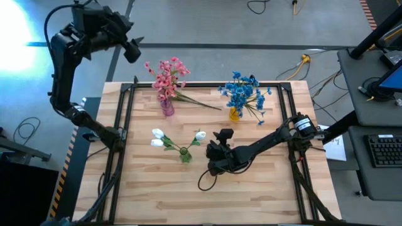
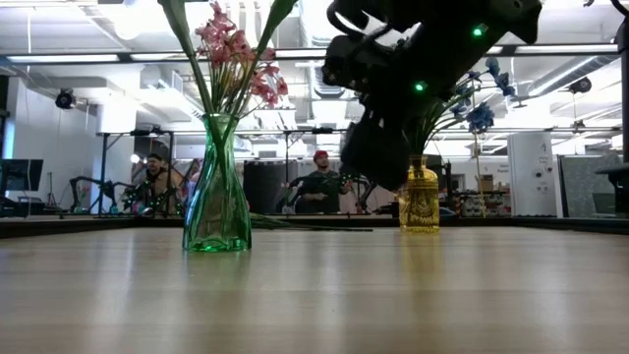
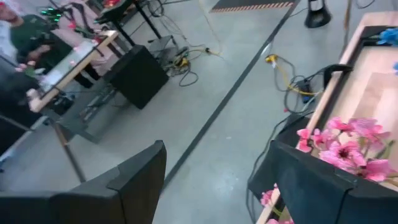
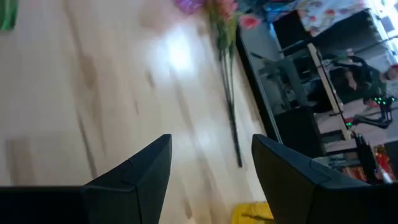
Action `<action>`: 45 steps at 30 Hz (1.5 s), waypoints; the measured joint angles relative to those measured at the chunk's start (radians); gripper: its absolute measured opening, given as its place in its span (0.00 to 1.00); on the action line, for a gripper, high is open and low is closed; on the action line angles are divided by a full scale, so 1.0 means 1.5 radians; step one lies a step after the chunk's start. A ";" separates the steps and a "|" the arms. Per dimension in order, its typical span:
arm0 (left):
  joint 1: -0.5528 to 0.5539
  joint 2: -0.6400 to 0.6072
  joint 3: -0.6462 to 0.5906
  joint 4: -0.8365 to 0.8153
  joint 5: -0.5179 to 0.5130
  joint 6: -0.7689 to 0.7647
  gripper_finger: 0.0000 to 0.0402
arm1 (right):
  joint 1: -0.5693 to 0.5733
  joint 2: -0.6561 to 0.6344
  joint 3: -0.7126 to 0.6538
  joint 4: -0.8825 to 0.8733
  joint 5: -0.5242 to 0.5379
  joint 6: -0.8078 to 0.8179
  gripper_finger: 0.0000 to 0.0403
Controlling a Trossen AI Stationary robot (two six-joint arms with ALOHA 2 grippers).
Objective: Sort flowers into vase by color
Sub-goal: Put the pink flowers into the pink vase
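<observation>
Hovering off the bench's [image 1: 251, 188] back-left corner, left end effector [image 1: 132, 49] gapes wide, holding nothing. White flowers [image 1: 164, 139] in green vase [image 1: 185, 155], pink flowers [image 1: 166, 76] in purple vase [image 1: 167, 108], one pink stem [image 1: 200, 102] lying flat, blue flowers [image 1: 242, 93] in yellow vase [image 1: 234, 114]. Right end effector [image 1: 217, 164] mid-bench, fingers apart, empty; it blocks part of the low view.

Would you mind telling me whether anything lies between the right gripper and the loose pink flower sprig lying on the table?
Nothing visible does. The right gripper, open and empty, hovers over bare wooden table; the pink flower sprig lies beyond it between the purple vase and yellow vase.
</observation>
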 joint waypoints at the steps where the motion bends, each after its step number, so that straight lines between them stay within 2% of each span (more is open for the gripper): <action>1: 0.011 0.000 -0.003 0.000 0.017 0.000 0.67 | 0.000 0.000 0.000 -0.014 -0.002 -0.002 0.53; 4: 0.037 -0.001 -0.017 0.002 0.051 0.001 0.67 | 0.003 0.000 0.000 -0.071 -0.002 0.000 0.53; 10: 0.051 -0.006 -0.068 0.008 0.062 0.000 0.67 | 0.011 -0.015 -0.001 -0.184 -0.030 0.041 0.53; 14: 0.060 -0.017 -0.112 0.036 0.063 0.000 0.67 | 0.014 -0.053 0.002 -0.190 -0.073 0.039 0.53; 18: 0.068 -0.032 -0.151 0.051 0.062 -0.005 0.67 | 0.021 -0.104 0.021 -0.205 -0.075 0.022 0.53; 27: 0.076 -0.097 -0.231 0.057 0.061 -0.057 0.67 | 0.022 -0.218 0.138 -0.194 -0.067 -0.066 0.53; 33: 0.075 -0.151 -0.272 0.120 0.061 -0.086 0.67 | -0.046 -0.272 0.236 -0.182 -0.085 -0.098 0.53; 37: 0.070 -0.180 -0.308 0.142 0.079 -0.108 0.67 | -0.137 -0.290 0.294 -0.176 -0.151 -0.170 0.53; 40: 0.069 -0.199 -0.333 0.159 0.131 -0.151 0.67 | -0.224 -0.292 0.339 -0.175 -0.216 -0.215 0.53; 42: 0.067 -0.212 -0.347 0.163 0.197 -0.184 0.67 | -0.290 -0.292 0.364 -0.176 -0.314 -0.228 0.53; 45: 0.044 -0.227 -0.364 0.170 0.305 -0.235 0.67 | -0.393 -0.281 0.397 -0.175 -0.511 -0.205 0.53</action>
